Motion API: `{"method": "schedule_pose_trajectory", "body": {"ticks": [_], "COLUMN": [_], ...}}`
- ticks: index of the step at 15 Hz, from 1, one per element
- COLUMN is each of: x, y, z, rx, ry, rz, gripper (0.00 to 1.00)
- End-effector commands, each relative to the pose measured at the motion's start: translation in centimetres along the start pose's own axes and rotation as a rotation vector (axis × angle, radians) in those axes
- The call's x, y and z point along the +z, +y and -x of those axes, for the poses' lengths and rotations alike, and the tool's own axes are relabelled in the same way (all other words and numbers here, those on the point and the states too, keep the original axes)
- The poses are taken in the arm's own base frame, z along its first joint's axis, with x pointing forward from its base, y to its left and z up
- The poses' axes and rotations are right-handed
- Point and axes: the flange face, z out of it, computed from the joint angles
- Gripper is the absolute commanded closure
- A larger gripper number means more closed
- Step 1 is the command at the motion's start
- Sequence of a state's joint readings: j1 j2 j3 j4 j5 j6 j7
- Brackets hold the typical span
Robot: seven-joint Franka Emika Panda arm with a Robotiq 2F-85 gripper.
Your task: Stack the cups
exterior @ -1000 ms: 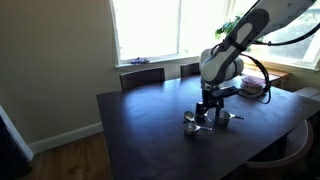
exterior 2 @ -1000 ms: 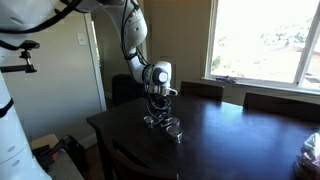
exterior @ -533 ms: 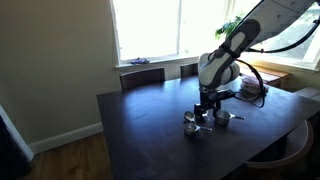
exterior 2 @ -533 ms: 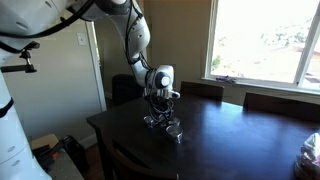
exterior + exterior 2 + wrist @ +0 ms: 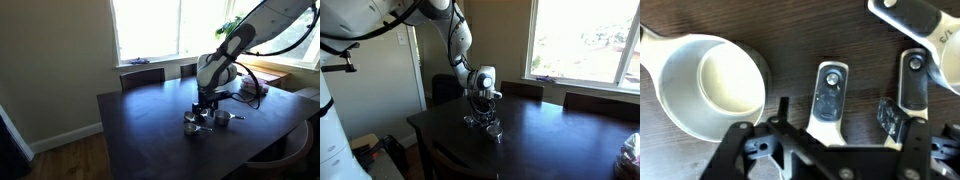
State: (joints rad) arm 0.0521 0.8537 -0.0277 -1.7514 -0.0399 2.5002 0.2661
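The cups are shiny silver measuring cups on the dark table point(image 5: 140, 120). In the wrist view one round cup point(image 5: 710, 85) lies at the left, empty and upright. Two thin handles point away from me: one handle point(image 5: 830, 92) lies between my fingers, and the other handle point(image 5: 912, 85) lies just outside the right finger. Their bowls are hidden under the gripper. My gripper point(image 5: 837, 115) is open and low over them. Both exterior views show the gripper point(image 5: 205, 106) point(image 5: 480, 106) just above the cups point(image 5: 191, 124) point(image 5: 495, 128).
Another silver piece point(image 5: 920, 20) shows at the top right edge of the wrist view. Chairs point(image 5: 142, 76) stand behind the table under a window. A clear bag point(image 5: 630, 152) lies at the table's far end. The table edge point(image 5: 420, 130) is well away from the cups.
The arm has shifted slightly and come down a little toward the cups. The cups have not moved.
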Motion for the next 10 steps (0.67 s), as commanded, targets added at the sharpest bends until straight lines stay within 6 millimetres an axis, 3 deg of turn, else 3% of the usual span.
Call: {"method": "schedule_pose_trajectory", "body": {"ticks": [1,2,3,4,5,10], "x": [0.28,0.35,0.50,0.64,0.69,0.59], "y": [-0.04,0.04,0.14,0.26,0.32,0.62], "z": [-1.01,-1.30,-1.45,-1.57,-1.71,-1.78], "rx": [0.066,0.079,0.090,0.099,0.103,0.107], "ry": [0.029,0.028,0.028,0.026,0.027,0.030], "rz": [0.001,0.001,0.003,0.003,0.002,-0.004], "gripper": [0.07,0.07,0.15,0.32,0.33,0.66]}}
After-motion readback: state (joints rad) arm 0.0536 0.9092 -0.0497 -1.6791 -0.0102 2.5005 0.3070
